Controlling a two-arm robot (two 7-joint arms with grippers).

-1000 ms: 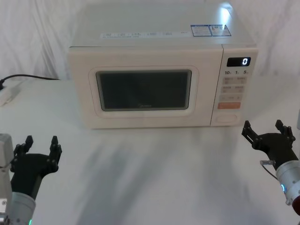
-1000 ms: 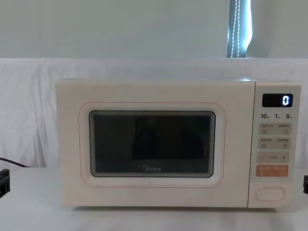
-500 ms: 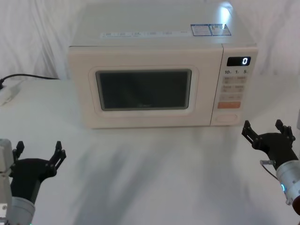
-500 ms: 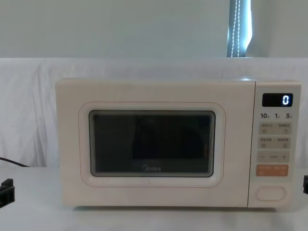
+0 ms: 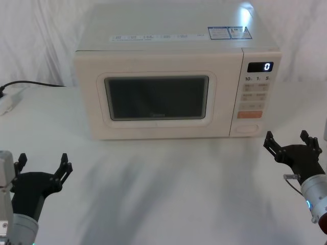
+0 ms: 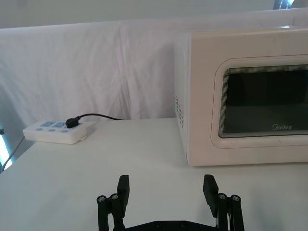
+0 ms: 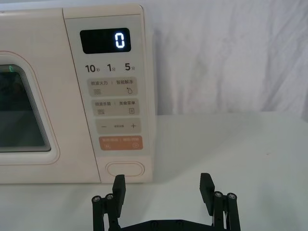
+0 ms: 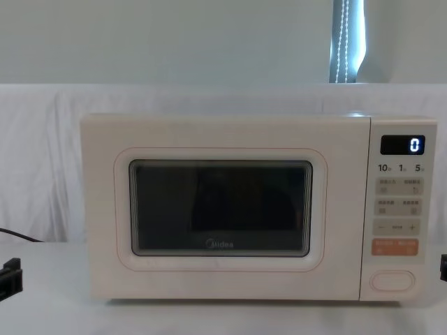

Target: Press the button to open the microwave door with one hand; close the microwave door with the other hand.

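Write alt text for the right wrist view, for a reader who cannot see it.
The right gripper, fingers open, hovers over the white table just in front of the microwave's control panel, facing the wide cream button at its bottom. Above the button sit an orange key, pale beige keys and a display reading 0; the microwave door is shut.

Dim, uneven light falls from behind the microwave. A white glare patch sits on the far right of the microwave top (image 5: pixel 173 30). Soft grey shadows streak the white table (image 5: pixel 168 189) in front. The display (image 7: pixel 105 40) glows crisply, and the dark window (image 8: pixel 220 207) shows faint reflections. Focus is sharp throughout.
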